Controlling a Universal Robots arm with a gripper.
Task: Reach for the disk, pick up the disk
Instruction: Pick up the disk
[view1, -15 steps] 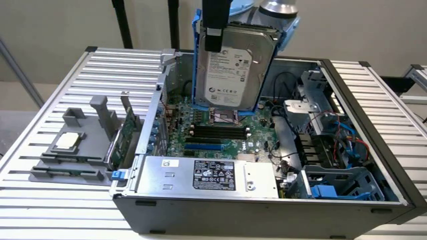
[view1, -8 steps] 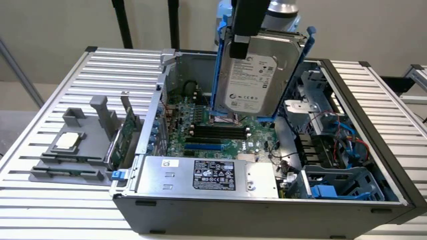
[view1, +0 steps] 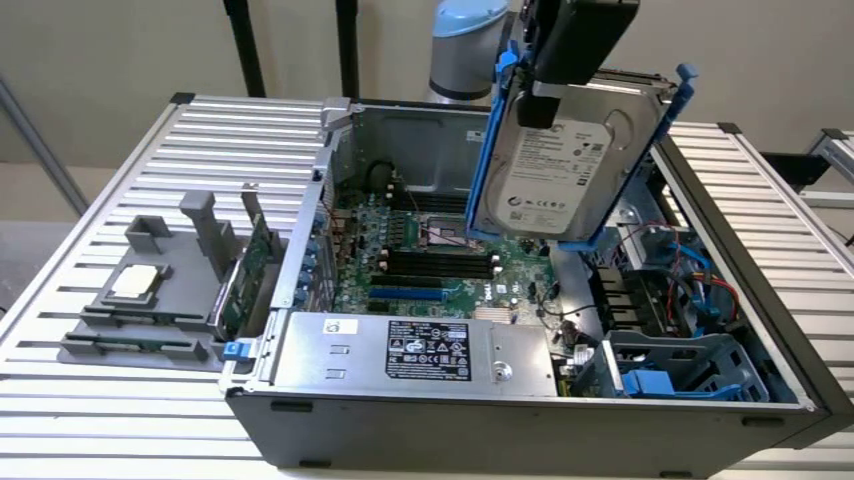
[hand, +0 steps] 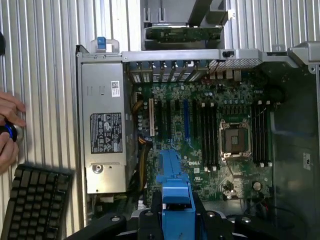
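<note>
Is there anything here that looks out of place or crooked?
Yes. The disk hangs tilted in the air above the open computer case, held by the gripper at its blue carrier, not seated in a bay. Nothing looks spilled or broken.

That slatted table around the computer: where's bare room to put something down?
The slatted table lies bare in front of the grey holder, and on the exterior view's right beyond the computer case. Inside the case it's crowded: motherboard, power supply, cables.

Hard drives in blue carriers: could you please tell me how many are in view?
1: the disk hangs lifted above the open computer case, held by the pincer. Others may be hidden in the case's bays.
</note>
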